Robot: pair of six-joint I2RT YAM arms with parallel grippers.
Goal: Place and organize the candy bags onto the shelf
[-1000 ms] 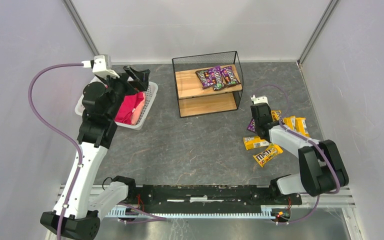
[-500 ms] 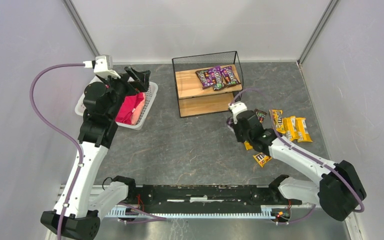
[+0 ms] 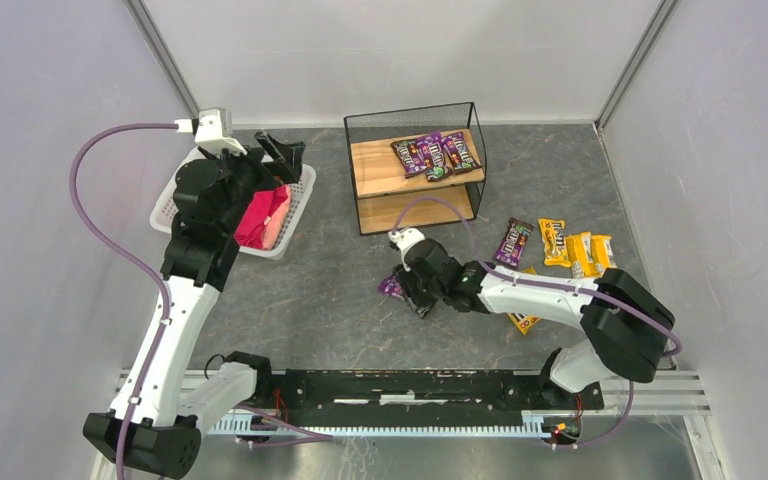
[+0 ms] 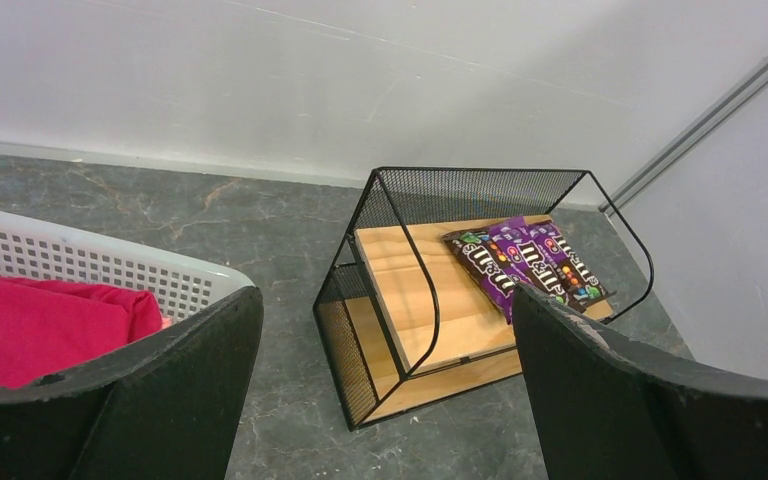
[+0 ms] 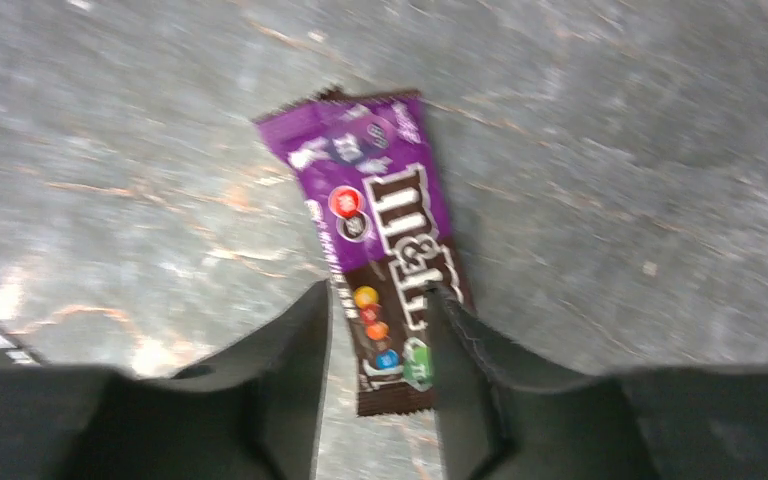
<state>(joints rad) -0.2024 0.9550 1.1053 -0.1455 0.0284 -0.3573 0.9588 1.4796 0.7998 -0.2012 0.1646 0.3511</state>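
Observation:
My right gripper [image 3: 407, 290] is low over the middle of the table, letting go of a purple candy bag [image 3: 392, 287]. In the right wrist view, the bag [image 5: 380, 225] lies on the table between the two fingers of the gripper [image 5: 380, 340]. The shelf [image 3: 370, 170] stands at the back with several purple bags [image 3: 435, 155] on its top board. It also shows in the left wrist view [image 4: 430, 310] with its bags [image 4: 525, 262]. My left gripper [image 3: 280, 160] is open and empty above the basket; its own view [image 4: 385, 400] shows the wide gap between the fingers.
One purple bag [image 3: 513, 241] and several yellow bags [image 3: 580, 252] lie on the table's right side, and one yellow bag [image 3: 523, 321] peeks from under my right arm. A white lattice basket [image 3: 298, 200] with a pink-red bundle [image 3: 260, 215] stands at the left.
My right gripper has swung left from the pile of bags to the middle of the table, taking a purple bag with it. The left arm has barely moved.

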